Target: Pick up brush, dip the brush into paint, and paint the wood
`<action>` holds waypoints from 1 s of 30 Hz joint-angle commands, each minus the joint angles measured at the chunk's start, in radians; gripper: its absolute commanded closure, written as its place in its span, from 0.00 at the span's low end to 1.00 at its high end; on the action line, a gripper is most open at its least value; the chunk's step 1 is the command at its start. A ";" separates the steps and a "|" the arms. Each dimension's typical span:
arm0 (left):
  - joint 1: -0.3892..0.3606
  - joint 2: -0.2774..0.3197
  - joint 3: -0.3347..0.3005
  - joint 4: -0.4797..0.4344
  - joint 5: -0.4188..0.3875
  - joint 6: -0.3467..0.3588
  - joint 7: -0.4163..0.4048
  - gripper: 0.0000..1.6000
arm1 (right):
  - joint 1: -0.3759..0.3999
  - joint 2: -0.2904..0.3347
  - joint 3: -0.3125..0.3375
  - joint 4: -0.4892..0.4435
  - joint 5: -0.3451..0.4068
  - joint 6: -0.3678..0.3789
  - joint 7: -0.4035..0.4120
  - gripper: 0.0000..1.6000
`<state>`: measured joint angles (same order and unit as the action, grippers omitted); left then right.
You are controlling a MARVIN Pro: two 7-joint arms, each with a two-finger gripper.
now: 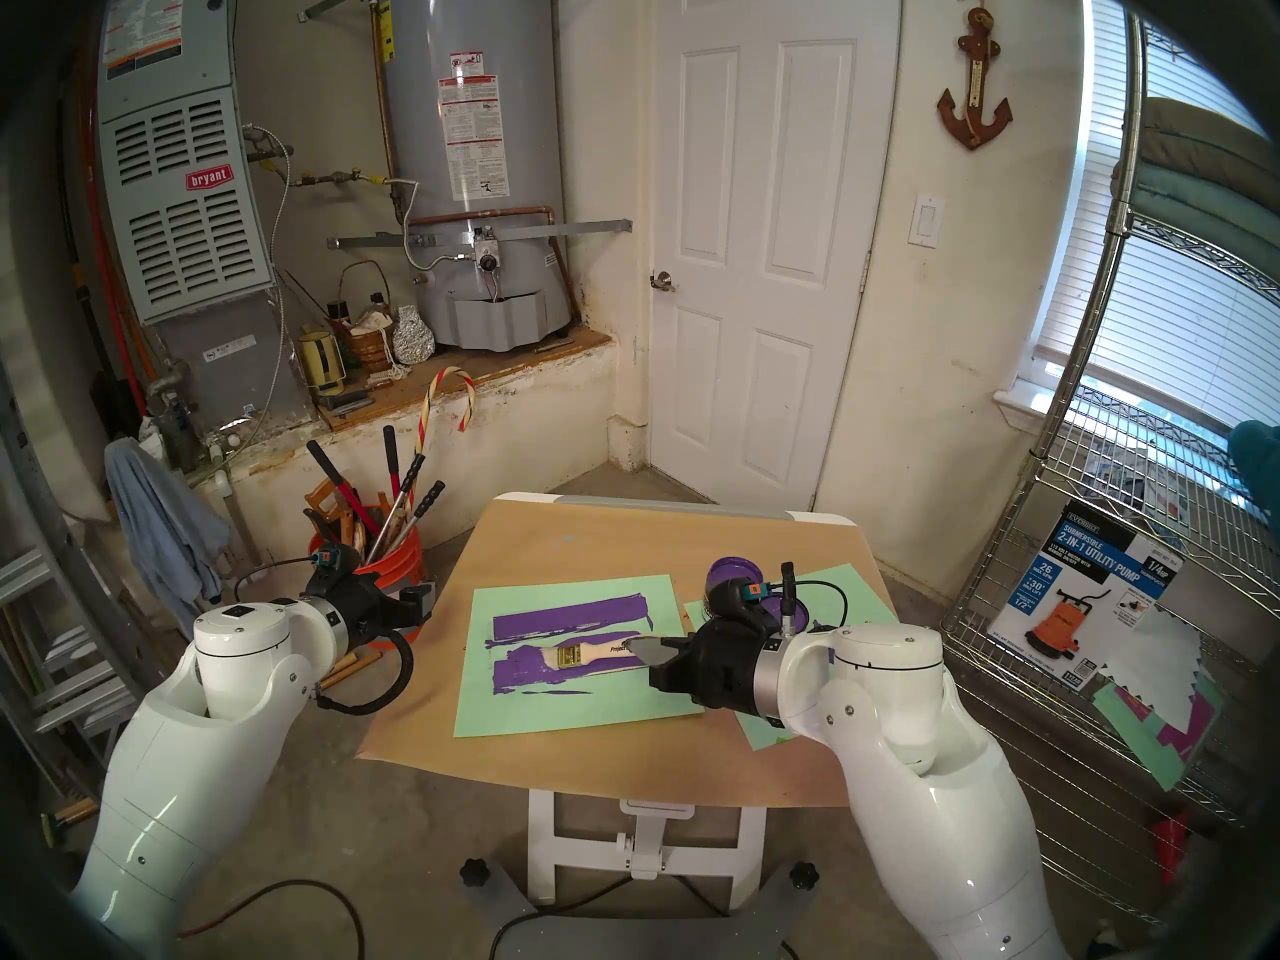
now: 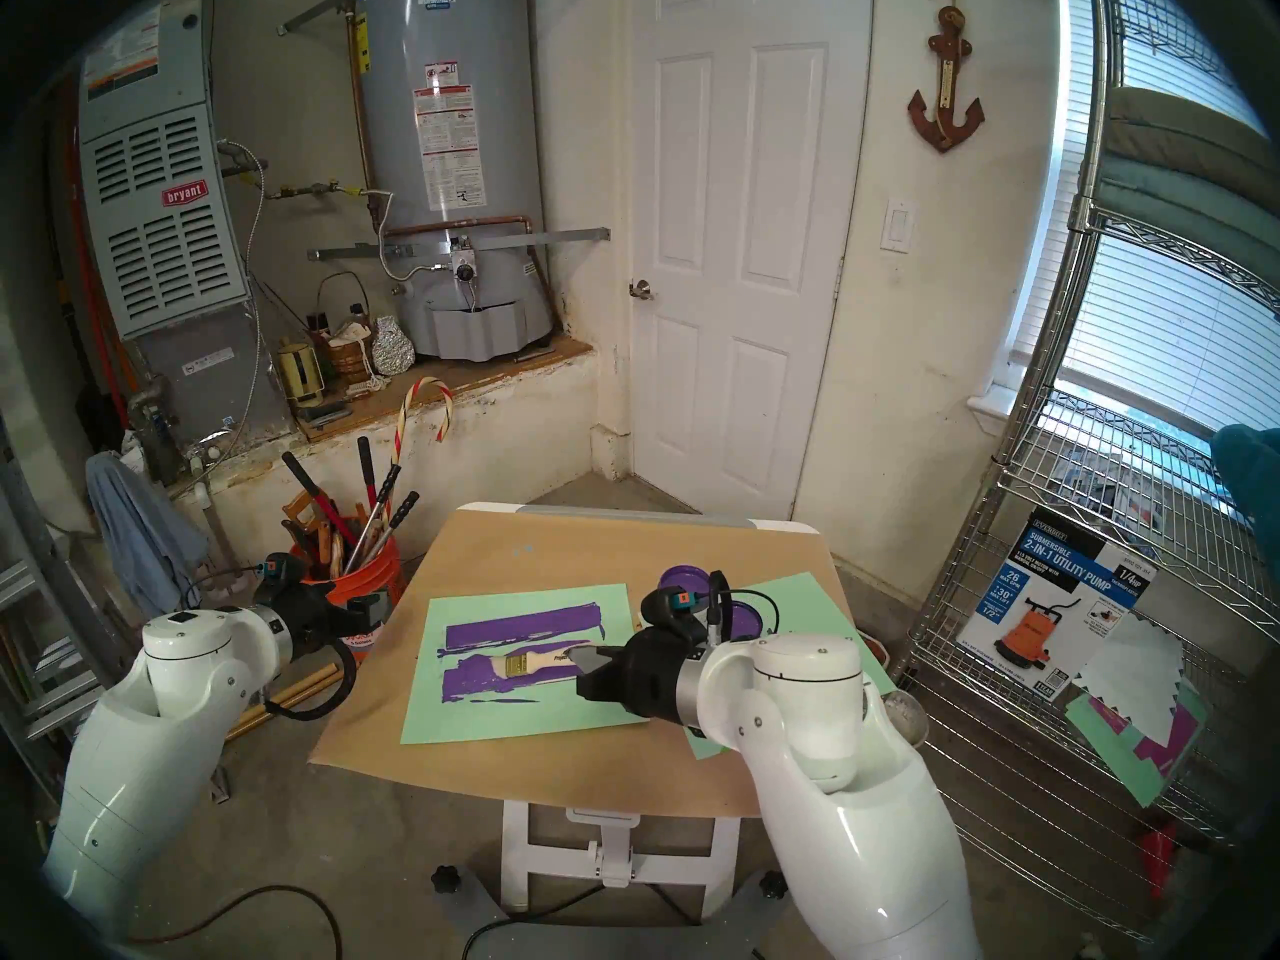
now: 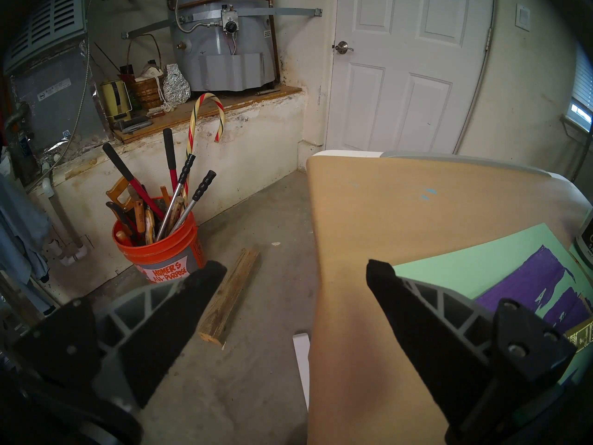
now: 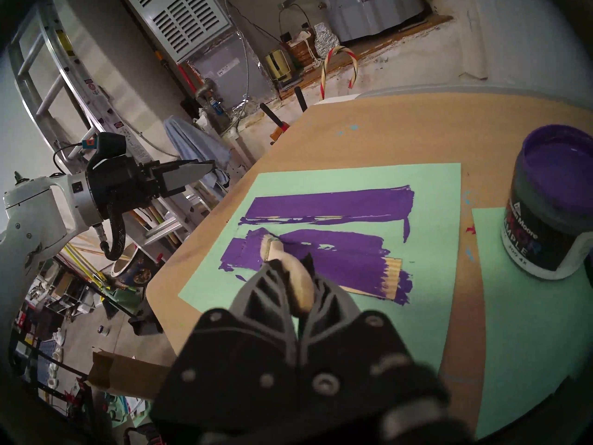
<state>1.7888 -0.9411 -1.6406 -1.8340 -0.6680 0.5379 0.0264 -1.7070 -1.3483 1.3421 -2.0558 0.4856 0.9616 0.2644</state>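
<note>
My right gripper (image 1: 641, 650) (image 4: 290, 263) is shut on the pale wooden handle of the brush (image 1: 601, 650) (image 4: 300, 287). The brush lies low along the wood (image 4: 353, 264), a ribbed strip mostly purple with a bare tan end at the right. Its gold ferrule (image 1: 568, 655) and bristles are over the strip's left end. The open jar of purple paint (image 4: 545, 216) (image 1: 731, 568) stands behind my right wrist. Off the table's left edge, my left gripper (image 3: 296, 271) (image 1: 415, 602) hangs open with nothing in it.
The wood lies on a green sheet (image 1: 554, 723) that also carries a flat purple stripe (image 1: 571, 616). Brown paper (image 1: 623, 543) covers the small table. A purple-smeared lid (image 1: 796, 612) is beside the jar. An orange tool bucket (image 1: 395, 564) stands left, a wire shelf (image 1: 1108, 591) right.
</note>
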 commanded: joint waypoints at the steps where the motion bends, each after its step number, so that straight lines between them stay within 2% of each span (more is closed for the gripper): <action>1: -0.004 0.001 -0.009 -0.015 -0.002 -0.002 0.001 0.00 | -0.003 0.020 0.009 -0.029 0.003 -0.002 0.009 1.00; 16: -0.004 0.001 -0.009 -0.015 -0.002 -0.002 0.001 0.00 | -0.036 0.050 0.030 -0.066 0.006 -0.002 0.032 1.00; 30: -0.004 0.001 -0.009 -0.015 -0.002 -0.002 0.001 0.00 | -0.070 0.093 0.076 -0.078 0.006 -0.002 0.055 1.00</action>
<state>1.7888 -0.9411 -1.6406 -1.8340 -0.6680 0.5379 0.0264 -1.7659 -1.2738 1.4044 -2.1187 0.4909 0.9615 0.3123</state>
